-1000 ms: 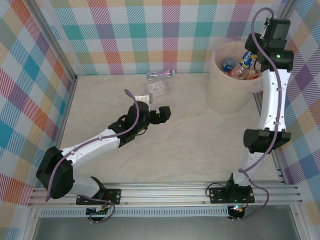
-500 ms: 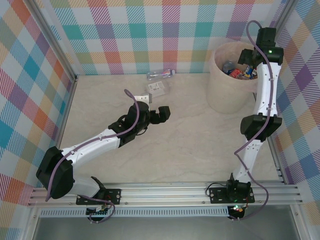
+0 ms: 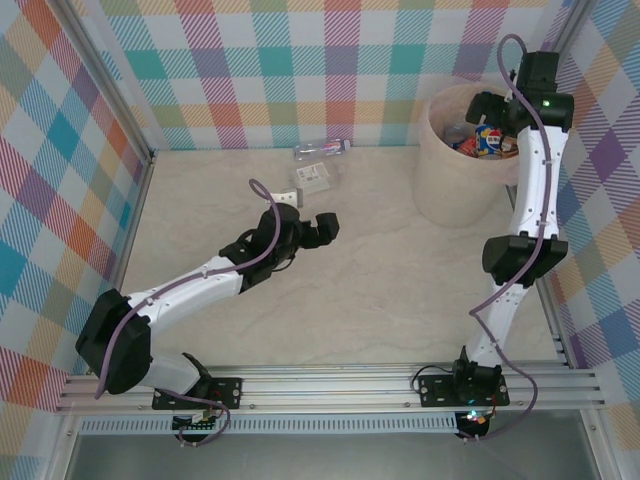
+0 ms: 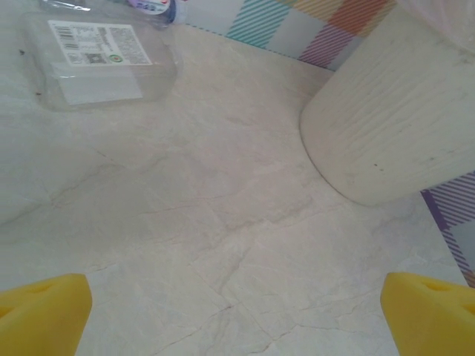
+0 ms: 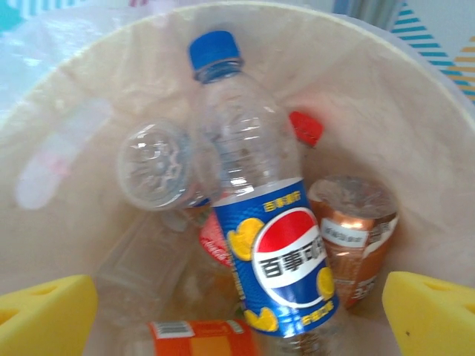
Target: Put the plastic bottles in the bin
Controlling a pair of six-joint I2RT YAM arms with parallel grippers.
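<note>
The bin (image 3: 450, 190) stands at the back right, a cream bucket with a pale bag liner. My right gripper (image 3: 492, 112) hangs over its mouth, open (image 5: 239, 319), its yellow fingertips (image 5: 44, 315) wide apart. Below it a blue-capped, blue-labelled bottle (image 5: 267, 222) lies free on several other bottles inside the bin (image 5: 415, 126). My left gripper (image 3: 320, 228) hovers open (image 4: 237, 319) over bare table. Ahead of it lie a clear plastic box with a white label (image 4: 96, 63) (image 3: 315, 176) and a bottle (image 3: 322, 149) by the back wall.
The checked walls close in the table on the left, back and right. The bin's outer wall (image 4: 386, 126) rises to the right of the left gripper. An orange-labelled bottle (image 5: 197, 337) and a brown-labelled one (image 5: 356, 237) lie in the bin.
The right gripper has let go of the blue-labelled bottle, which now lies in the bin, and has shifted slightly over the rim. The left arm has barely moved.
</note>
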